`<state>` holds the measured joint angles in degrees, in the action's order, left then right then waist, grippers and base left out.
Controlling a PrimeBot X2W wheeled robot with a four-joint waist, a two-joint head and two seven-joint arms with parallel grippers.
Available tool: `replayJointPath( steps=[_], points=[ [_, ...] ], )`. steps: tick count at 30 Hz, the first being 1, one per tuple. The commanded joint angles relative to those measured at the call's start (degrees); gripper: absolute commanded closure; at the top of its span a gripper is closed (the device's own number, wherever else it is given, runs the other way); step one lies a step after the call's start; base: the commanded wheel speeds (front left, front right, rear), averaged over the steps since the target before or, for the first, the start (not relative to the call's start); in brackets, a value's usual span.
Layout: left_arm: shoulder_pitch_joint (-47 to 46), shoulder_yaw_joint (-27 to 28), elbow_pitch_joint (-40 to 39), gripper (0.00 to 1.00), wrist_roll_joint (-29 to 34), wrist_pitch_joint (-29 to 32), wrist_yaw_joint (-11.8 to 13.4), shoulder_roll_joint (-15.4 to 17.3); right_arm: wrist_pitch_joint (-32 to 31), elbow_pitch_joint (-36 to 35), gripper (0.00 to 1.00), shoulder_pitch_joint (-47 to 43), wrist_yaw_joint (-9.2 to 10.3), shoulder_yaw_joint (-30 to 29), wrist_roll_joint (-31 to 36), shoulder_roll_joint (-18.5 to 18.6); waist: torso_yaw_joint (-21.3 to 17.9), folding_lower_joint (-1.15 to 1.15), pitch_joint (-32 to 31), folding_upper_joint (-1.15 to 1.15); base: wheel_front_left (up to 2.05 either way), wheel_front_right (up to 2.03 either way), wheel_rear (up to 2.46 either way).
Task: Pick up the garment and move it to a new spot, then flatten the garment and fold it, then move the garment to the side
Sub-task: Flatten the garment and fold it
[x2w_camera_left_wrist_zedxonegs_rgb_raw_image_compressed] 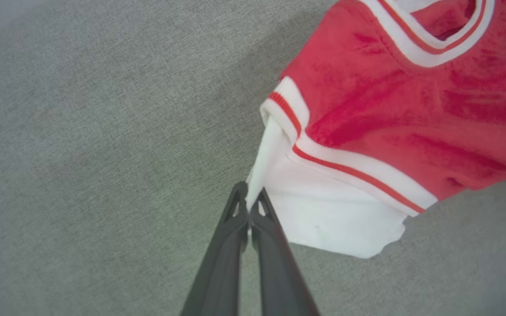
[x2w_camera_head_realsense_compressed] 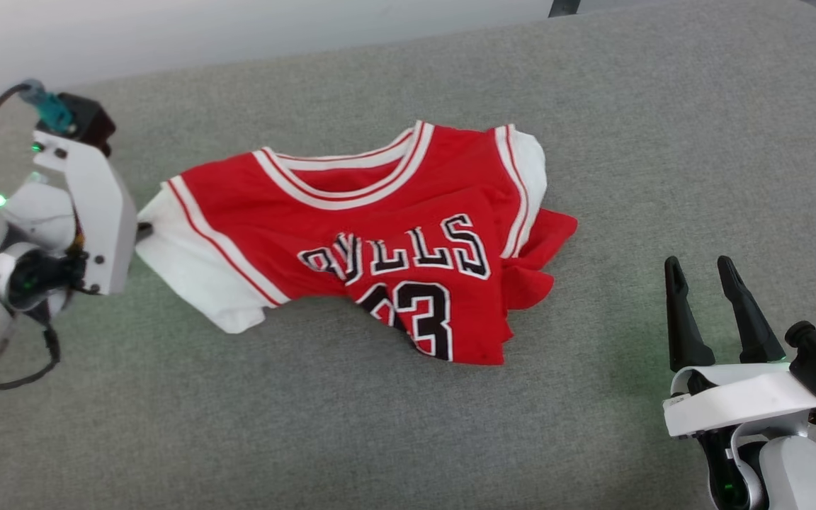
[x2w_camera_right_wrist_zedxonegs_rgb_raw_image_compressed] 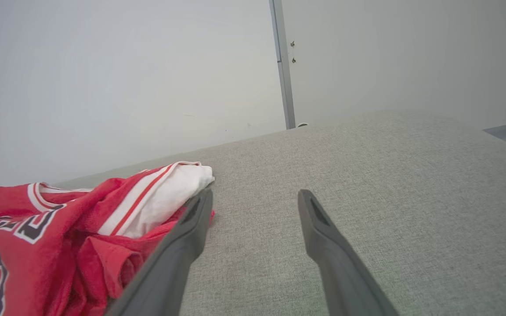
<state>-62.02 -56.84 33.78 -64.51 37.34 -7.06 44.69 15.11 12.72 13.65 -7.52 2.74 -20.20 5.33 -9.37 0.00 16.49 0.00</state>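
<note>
**While the jersey lies rumpled, the left pincer has its sleeve**

As far as I can judge from here, the job is at its very start. The jersey (x2w_camera_head_realsense_compressed: pixel 380 241) lies in the middle of the counter (x2w_camera_head_realsense_compressed: pixel 592 92), front up, with the lettering buckled by a ridge of cloth. Its side at 3 to 4 o'clock is bunched under itself into red lumps. It is neither flat nor folded.

My left pincer (x2w_camera_left_wrist_zedxonegs_rgb_raw_image_compressed: pixel 248 193) sits at 9 o'clock of the jersey. In the left wrist view its two fingers are pressed together, with the edge of the white sleeve (x2w_camera_left_wrist_zedxonegs_rgb_raw_image_compressed: pixel 323 210) nipped between the tips. The sleeve is drawn to a point there. I cannot tell whether any of the cloth has left the counter.

My right pincer (x2w_camera_head_realsense_compressed: pixel 695 263) waits at 4 o'clock of the jersey, apart from it, fingers spread wide with nothing between them. In the right wrist view the crumpled red edge lies just beside one finger, but I cannot say whether they touch.

So I count one grip made, which I read as the opening of the pick-up. Carrying the jersey to a new spot, smoothing it, folding it and setting it aside all look undone. The bunched 3 o'clock side will need the most spreading, and the right pincer is nearest to it.
</note>
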Motion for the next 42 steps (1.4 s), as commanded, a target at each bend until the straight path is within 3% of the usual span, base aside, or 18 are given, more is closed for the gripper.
replayJointPath(
  steps=[1,14,18,20,21,22,23,33,39,42],
  points=[
    [-0.2,-0.1,0.4,1.0,0.2,-0.2,0.3,0.2,0.0,-0.1,0.0,0.1,0.06,0.2,-0.2,0.3,-0.3,0.0,0.2,0.0,0.0,0.0,0.0],
    [-3.1,-3.3,7.4,1.0,9.5,-5.1,4.1,1.6,0.0,-0.4,0.0,0.3,0.06,-0.5,-0.3,0.0,-2.3,0.0,1.6,0.0,0.0,0.0,0.0],
    [-1.7,-2.3,10.4,1.0,7.1,-6.1,2.8,0.5,0.0,-0.3,0.0,0.7,0.06,-0.3,-0.3,-0.3,-2.6,0.0,1.9,0.0,0.0,0.0,0.0],
    [-1.1,-2.4,11.4,0.81,6.8,-6.6,2.7,-0.2,0.0,-0.1,0.0,0.8,0.06,-0.2,-0.3,-0.3,-2.6,0.0,1.7,0.0,0.0,0.0,0.0],
    [-1.0,-2.6,11.7,0.55,6.8,-6.7,2.7,-0.5,0.0,-0.1,0.0,0.7,0.06,-0.3,-0.3,-0.3,-2.5,0.0,1.6,0.0,0.0,0.0,0.0],
    [-0.9,-2.3,12.0,0.04,6.5,-7.2,2.7,-0.7,0.0,-0.1,0.0,0.6,0.06,-0.4,-0.2,-0.3,-2.4,0.0,1.6,0.0,0.0,0.0,0.0],
    [-0.9,-2.1,12.5,0.0,6.4,-7.7,2.4,-0.7,0.0,-0.1,0.0,0.5,0.06,-0.3,0.0,-0.2,-2.3,0.0,1.5,0.0,0.0,0.0,0.0],
    [2.5,0.1,9.7,0.0,4.9,-20.3,1.2,-4.6,0.0,1.9,0.0,1.7,0.06,2.4,0.6,3.8,2.7,0.0,-2.3,0.0,0.0,0.0,0.0],
    [9.8,1.5,3.5,0.0,4.8,-32.0,3.3,-5.4,-3.3,6.9,0.0,4.7,0.06,6.8,-0.1,8.1,7.5,0.0,-4.5,0.0,0.0,0.0,0.0],
    [14.1,2.3,-0.3,0.0,5.4,-38.4,5.8,-5.7,-7.1,8.2,0.0,6.9,0.06,9.2,-1.6,10.6,9.9,0.0,-4.9,0.0,0.0,0.0,0.0]
  ],
)
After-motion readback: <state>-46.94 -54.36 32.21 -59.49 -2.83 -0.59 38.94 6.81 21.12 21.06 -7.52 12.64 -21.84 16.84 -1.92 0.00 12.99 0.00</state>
